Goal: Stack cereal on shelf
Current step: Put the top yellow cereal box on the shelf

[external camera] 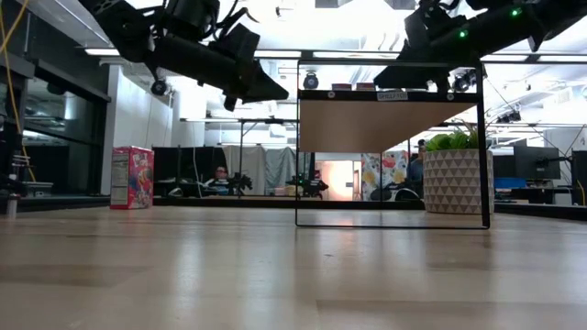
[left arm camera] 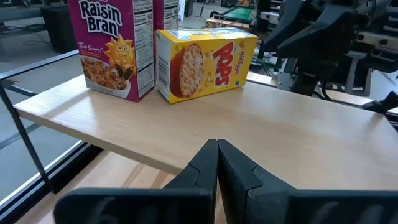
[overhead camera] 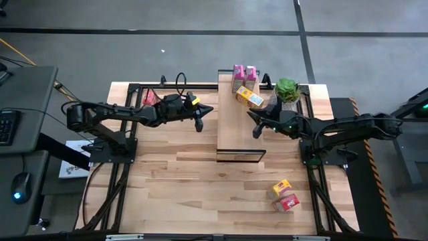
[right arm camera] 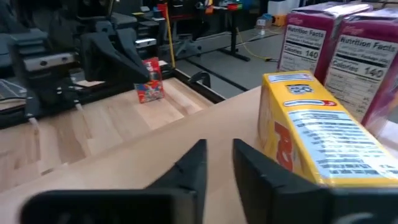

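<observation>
The shelf is a light-wood board on a dark frame, standing mid-table. At its far end two pink cereal boxes stand upright. A yellow cereal box lies on its side in front of them, resting on a narrow face. My left gripper hovers shut at the shelf's left edge, fingers pointing across the board. My right gripper hovers over the shelf's right side with a small gap between its fingers, nothing between them. The yellow box lies just beyond them.
A red cereal box stands at the table's far left. A yellow box and a red one lie near the table's front right. A green potted plant stands right of the shelf's far end. Bare tabletop lies in front of the shelf.
</observation>
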`<state>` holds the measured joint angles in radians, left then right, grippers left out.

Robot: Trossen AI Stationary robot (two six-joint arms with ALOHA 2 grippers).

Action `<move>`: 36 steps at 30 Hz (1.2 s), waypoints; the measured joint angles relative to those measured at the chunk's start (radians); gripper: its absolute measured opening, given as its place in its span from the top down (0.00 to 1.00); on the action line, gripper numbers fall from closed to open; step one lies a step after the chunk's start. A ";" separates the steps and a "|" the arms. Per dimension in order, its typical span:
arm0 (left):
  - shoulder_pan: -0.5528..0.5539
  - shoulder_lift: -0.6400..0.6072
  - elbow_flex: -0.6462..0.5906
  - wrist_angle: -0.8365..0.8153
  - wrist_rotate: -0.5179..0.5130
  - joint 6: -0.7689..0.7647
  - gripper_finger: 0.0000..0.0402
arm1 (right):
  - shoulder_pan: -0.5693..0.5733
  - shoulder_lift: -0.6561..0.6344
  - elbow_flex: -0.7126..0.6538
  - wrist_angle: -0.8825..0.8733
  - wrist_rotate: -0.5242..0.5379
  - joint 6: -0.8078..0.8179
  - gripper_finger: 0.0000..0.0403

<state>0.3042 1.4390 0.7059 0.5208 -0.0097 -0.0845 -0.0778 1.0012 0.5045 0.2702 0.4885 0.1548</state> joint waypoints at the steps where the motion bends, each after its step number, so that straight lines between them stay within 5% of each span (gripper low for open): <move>1: 0.000 -0.009 0.000 -0.011 0.000 0.000 1.00 | 0.008 0.000 0.000 -0.001 0.019 -0.008 0.78; 8: 0.000 -0.045 0.000 -0.065 -0.001 0.000 1.00 | 0.068 -0.042 0.000 -0.050 0.227 -0.059 0.50; 14: 0.000 -0.047 0.000 -0.065 0.000 0.000 1.00 | 0.127 -0.178 0.000 -0.242 0.329 0.005 0.37; 21: 0.000 -0.047 0.000 -0.072 0.000 -0.016 1.00 | 0.156 -0.294 -0.094 -0.351 0.373 0.123 0.34; 30: 0.000 -0.047 0.000 -0.050 0.000 -0.016 1.00 | 0.085 -0.300 -0.228 0.030 0.221 -0.071 0.34; 36: 0.000 -0.047 0.000 -0.044 0.000 -0.016 1.00 | 0.020 -0.296 -0.246 0.059 0.226 -0.108 0.34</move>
<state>0.3044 1.3922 0.7063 0.4764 -0.0101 -0.1005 -0.0577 0.7047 0.2584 0.3290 0.7147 0.0471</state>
